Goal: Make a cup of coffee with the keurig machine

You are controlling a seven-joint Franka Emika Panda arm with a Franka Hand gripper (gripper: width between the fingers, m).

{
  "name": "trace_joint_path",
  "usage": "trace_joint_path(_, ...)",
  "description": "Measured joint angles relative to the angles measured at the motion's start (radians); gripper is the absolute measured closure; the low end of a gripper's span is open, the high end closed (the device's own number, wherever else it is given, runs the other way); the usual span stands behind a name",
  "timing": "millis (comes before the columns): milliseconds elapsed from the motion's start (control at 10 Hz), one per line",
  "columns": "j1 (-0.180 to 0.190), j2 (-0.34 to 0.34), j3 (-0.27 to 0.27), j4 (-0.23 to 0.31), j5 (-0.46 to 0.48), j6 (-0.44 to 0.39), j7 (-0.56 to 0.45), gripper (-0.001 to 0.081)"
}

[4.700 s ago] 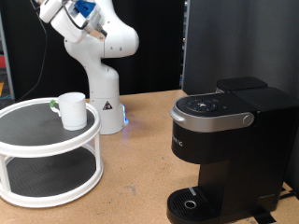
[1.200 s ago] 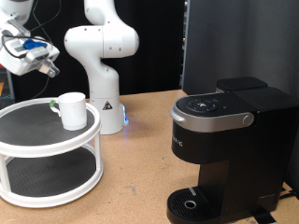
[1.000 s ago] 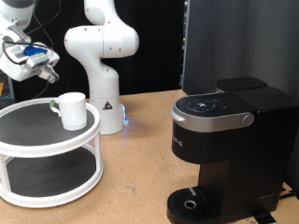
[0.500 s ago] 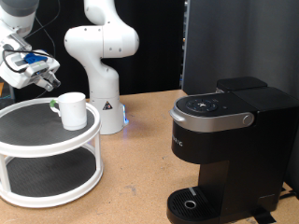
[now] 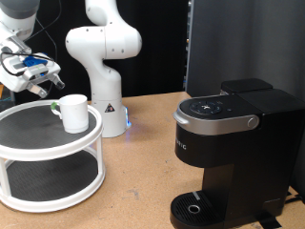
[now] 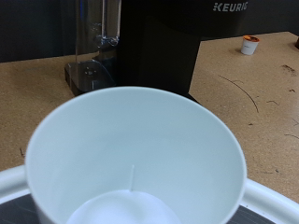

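The white cup [image 5: 74,112] stands upright and empty on the top tier of a round white shelf [image 5: 38,153], at the exterior view's left. My gripper [image 5: 45,84] hovers just left of and slightly above the cup, apart from it, with its fingers spread and nothing between them. In the wrist view the cup [image 6: 135,159] fills most of the picture and my fingers do not show. The black keurig machine [image 5: 233,153] stands at the exterior view's right with its lid shut; it also shows in the wrist view [image 6: 159,42] behind the cup.
A small white coffee pod with a tan top [image 6: 249,45] lies on the wooden table beyond the machine. The shelf's white rim [image 6: 271,201] rings the cup. The robot's white base [image 5: 107,105] stands right behind the shelf. A black panel backs the machine.
My gripper has come down from high at the upper left and moved left, closer to the cup. The cup and the machine have not moved.
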Motion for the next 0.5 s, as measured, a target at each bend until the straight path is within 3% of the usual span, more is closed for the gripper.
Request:
trace_joint_path(100, 0.012, 0.000, -0.009, -0.005, 0.002, 0.020, -0.011, 0.0075)
trace_joint_path(200, 0.027, 0.000, -0.022, -0.012, 0.003, 0.039, -0.026, 0.0075)
trace_joint_path(300, 0.041, 0.002, -0.033, -0.017, 0.003, 0.050, -0.036, 0.0014)
trace_joint_path(500, 0.057, 0.010, -0.045, -0.023, 0.001, 0.055, -0.048, 0.0008)
